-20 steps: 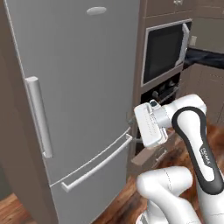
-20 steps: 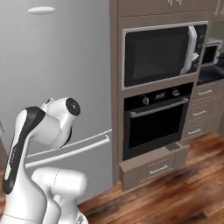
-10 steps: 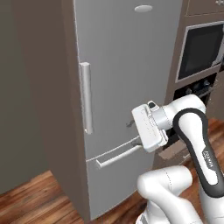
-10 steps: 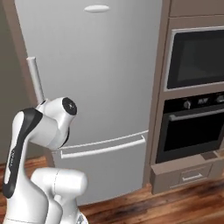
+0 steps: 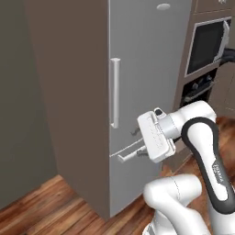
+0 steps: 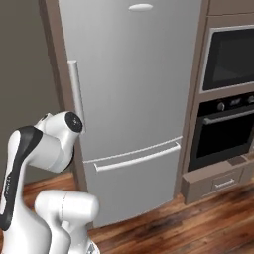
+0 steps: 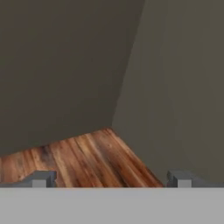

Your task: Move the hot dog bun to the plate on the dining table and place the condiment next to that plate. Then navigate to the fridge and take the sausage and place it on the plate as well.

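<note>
The tall grey fridge (image 5: 147,55) stands shut straight ahead, with a vertical handle (image 5: 114,92) on its upper door and a horizontal bar (image 6: 136,158) on its lower drawer. My gripper (image 5: 139,142) hangs folded in front of the lower drawer, a short way from it. In the hand view the gripper (image 7: 111,179) is open, with nothing between its fingertips (image 7: 41,178), and looks at a corner where two dark walls meet the wooden floor (image 7: 87,153). The hot dog bun, plate, condiment and sausage are out of view.
Right of the fridge a brown cabinet column holds a microwave (image 6: 230,57), a black oven (image 6: 223,134) and a low drawer (image 6: 218,181). A dark wall (image 5: 23,114) stands left of the fridge. Wooden floor (image 6: 188,223) lies in front.
The base has moved: the whole scene slid right in both base views, bringing the fridge's left side and the dark wall into sight. The arm kept its folded pose and the gripper stayed open.
</note>
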